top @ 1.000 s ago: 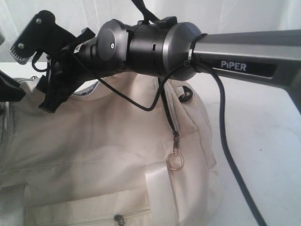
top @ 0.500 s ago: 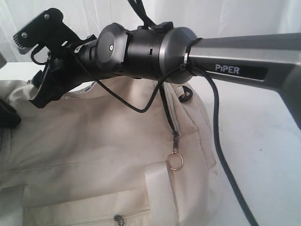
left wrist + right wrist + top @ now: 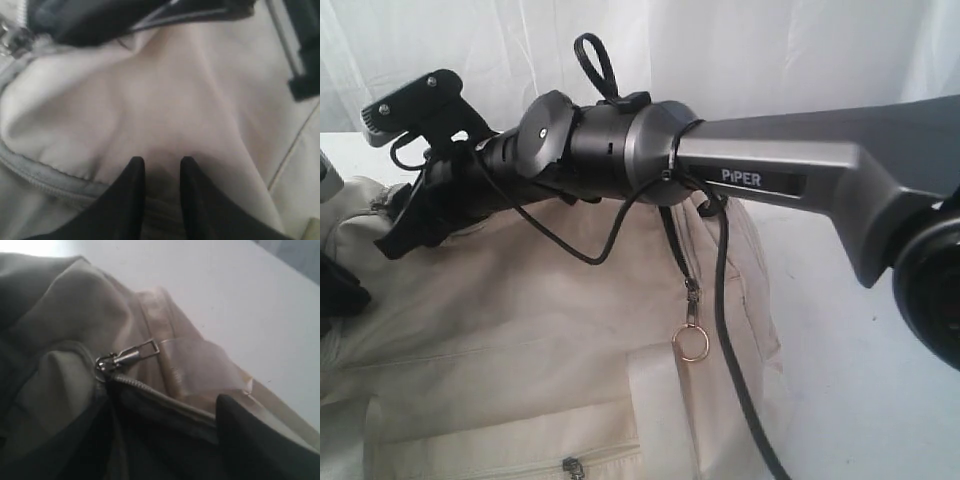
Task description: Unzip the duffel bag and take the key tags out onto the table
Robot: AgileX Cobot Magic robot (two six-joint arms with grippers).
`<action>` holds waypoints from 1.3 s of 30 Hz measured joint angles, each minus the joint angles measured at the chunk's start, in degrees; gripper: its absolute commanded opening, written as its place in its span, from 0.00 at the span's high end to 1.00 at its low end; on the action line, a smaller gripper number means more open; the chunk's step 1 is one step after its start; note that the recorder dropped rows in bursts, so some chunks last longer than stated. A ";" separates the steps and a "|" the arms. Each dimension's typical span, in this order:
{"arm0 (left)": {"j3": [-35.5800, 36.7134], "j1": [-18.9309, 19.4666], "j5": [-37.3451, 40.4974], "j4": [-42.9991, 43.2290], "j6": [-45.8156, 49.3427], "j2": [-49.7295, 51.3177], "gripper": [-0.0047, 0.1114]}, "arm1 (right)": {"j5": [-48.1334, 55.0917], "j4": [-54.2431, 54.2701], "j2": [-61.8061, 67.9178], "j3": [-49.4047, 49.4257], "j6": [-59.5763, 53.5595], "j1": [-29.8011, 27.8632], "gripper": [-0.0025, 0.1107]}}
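Note:
The cream duffel bag (image 3: 550, 330) fills the lower left of the exterior view, its metal ring zipper pull (image 3: 692, 343) hanging on the near side. My right arm reaches across it, and the right gripper (image 3: 400, 235) points down at the bag's top. In the right wrist view, the right gripper (image 3: 150, 435) is open over the dark unzipped opening, one finger (image 3: 255, 440) showing beside a zipper slider (image 3: 114, 360). My left gripper (image 3: 161, 166) is partly open over the bag's fabric (image 3: 150, 110). The key tags are hidden.
The white table (image 3: 860, 380) lies bare to the right of the bag. A black cable (image 3: 730, 330) hangs from the right arm across the bag's side. A white curtain (image 3: 740, 50) hangs behind. A front pocket zipper (image 3: 572, 466) sits low on the bag.
My right arm has slid left across the bag, bringing its elbow into view at the right. Its gripper has dipped lower toward the bag's top. The bag and ring pull stay put.

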 measured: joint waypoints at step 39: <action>0.00 0.00 -20.86 -30.66 14.78 2.69 0.42 | -0.38 0.70 3.87 -0.55 -14.28 1.10 0.83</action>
